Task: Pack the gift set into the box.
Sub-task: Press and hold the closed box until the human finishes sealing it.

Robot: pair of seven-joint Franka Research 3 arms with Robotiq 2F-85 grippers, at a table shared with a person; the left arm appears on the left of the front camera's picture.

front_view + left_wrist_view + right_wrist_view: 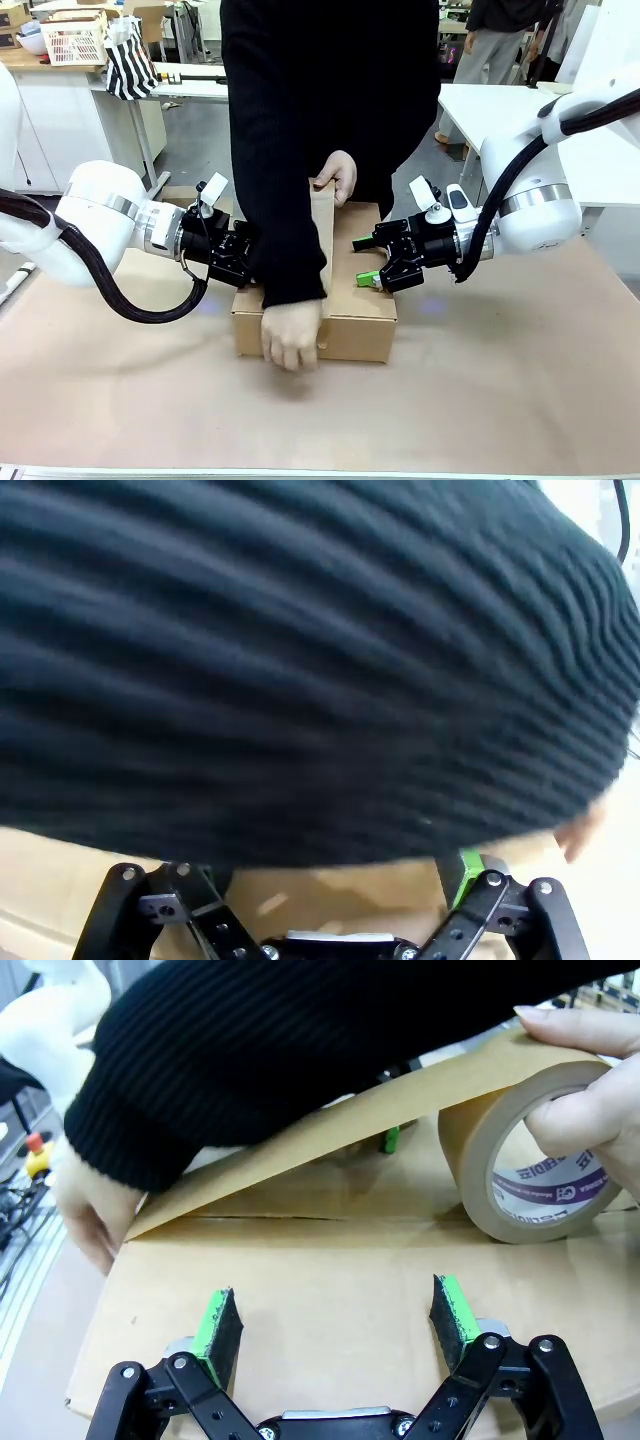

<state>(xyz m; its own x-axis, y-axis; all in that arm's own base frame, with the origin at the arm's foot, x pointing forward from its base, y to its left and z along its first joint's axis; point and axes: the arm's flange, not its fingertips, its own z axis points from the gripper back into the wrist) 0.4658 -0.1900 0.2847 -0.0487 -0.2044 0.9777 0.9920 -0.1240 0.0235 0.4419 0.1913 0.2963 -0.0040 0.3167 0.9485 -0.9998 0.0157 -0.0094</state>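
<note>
While a hand [292,335] tapes it, the box [362,325] lies lengthwise toward the person

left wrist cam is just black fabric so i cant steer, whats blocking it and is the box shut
observer: a person's sleeve is across your lens; they lean over the box, whose flaps are down.
operator: what are they doing there
observer: stretching brown tape along the centre seam, one hand pressing its near end, the other hand holding the tape roll at the far end.
operator: wheres the right gripper
observer: right gripper is open over the box top on its side, apart from the tape.
</note>
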